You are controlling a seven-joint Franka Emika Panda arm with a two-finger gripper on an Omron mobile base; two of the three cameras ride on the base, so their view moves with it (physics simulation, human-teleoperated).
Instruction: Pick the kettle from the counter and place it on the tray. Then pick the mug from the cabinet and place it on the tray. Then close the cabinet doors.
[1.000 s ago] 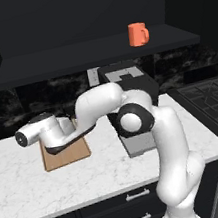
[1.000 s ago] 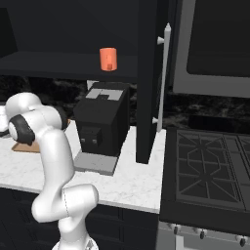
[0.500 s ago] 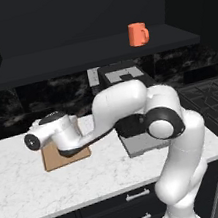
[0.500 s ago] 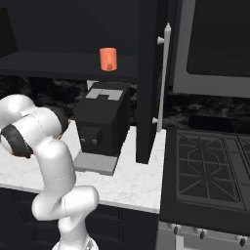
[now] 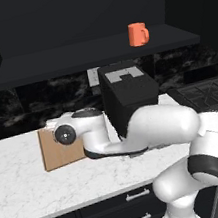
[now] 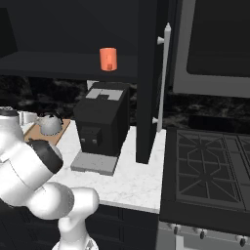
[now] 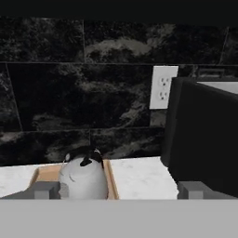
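The silver-grey kettle (image 7: 83,179) with its black handle stands upright on the tan tray (image 7: 110,179), also seen as the kettle (image 6: 50,123) on the tray (image 6: 34,132). My gripper (image 7: 121,190) is open and holds nothing. It sits low over the counter (image 5: 24,192), just short of the kettle, which is ahead near the left fingertip (image 7: 46,189). My wrist hides the kettle in the left base view, where the tray (image 5: 55,153) shows beneath it. The orange mug (image 5: 137,34) stands on the dark cabinet shelf (image 5: 71,54). An open cabinet door (image 6: 146,83) shows its silver handle (image 6: 166,78).
A black boxy coffee machine (image 5: 129,95) stands right of the tray, close beside my forearm. A white wall outlet (image 7: 163,87) is on the dark backsplash. A stove (image 6: 210,166) adjoins the counter's right end. Dark drawers (image 5: 113,206) run below.
My hand has drawn back to the right, away from the tray's left side, and the elbow has swung right and lower. The kettle now shows standing free on the tray.
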